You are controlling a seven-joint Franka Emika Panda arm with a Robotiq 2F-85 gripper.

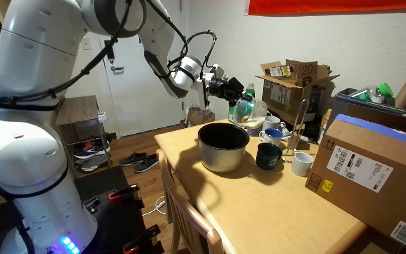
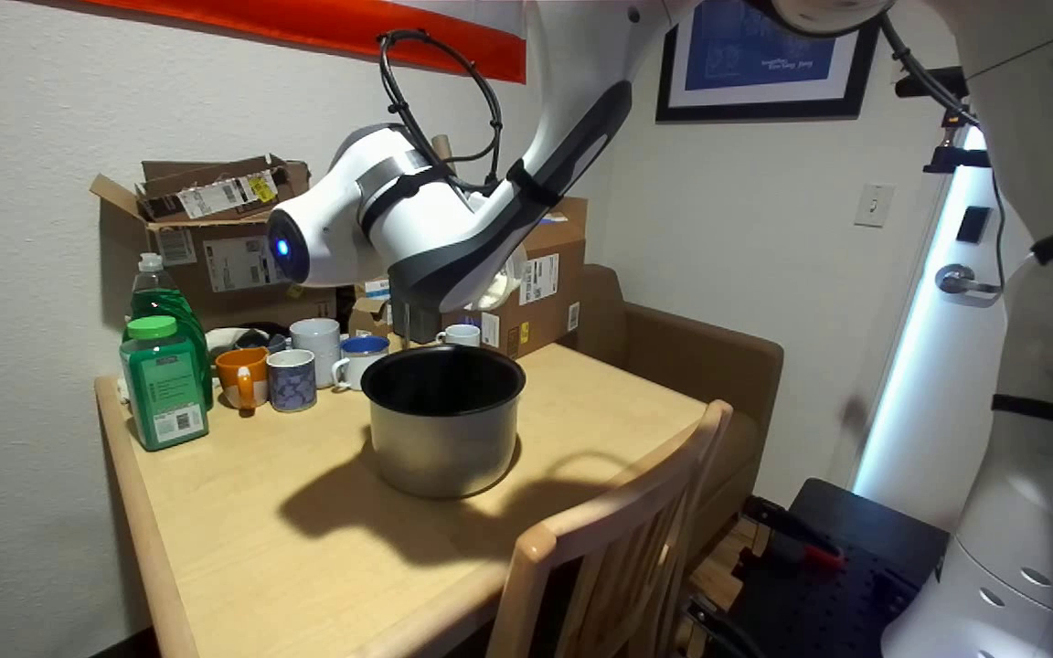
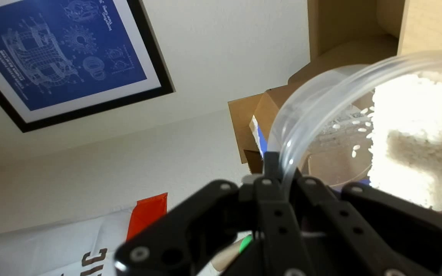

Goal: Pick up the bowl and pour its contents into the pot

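The clear, round bowl looked like smooth plastic, glossy along its rim; the loose white grains in it were matt. The black gripper had a dull finish with shinier screw heads. The wide, silver-grey metal pot showed satin-finished sides and a smooth, dark rim. The pale wooden tabletop was smooth, the large brown cardboard box matt, its white paper label smoother, and the white wall lightly rough.

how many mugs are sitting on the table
6: the orange mug, patterned mug, tall white mug and blue-lined mug, grouped near the green bottles; the dark mug beside the pot; the short white mug near a cardboard box. Others may be hidden.
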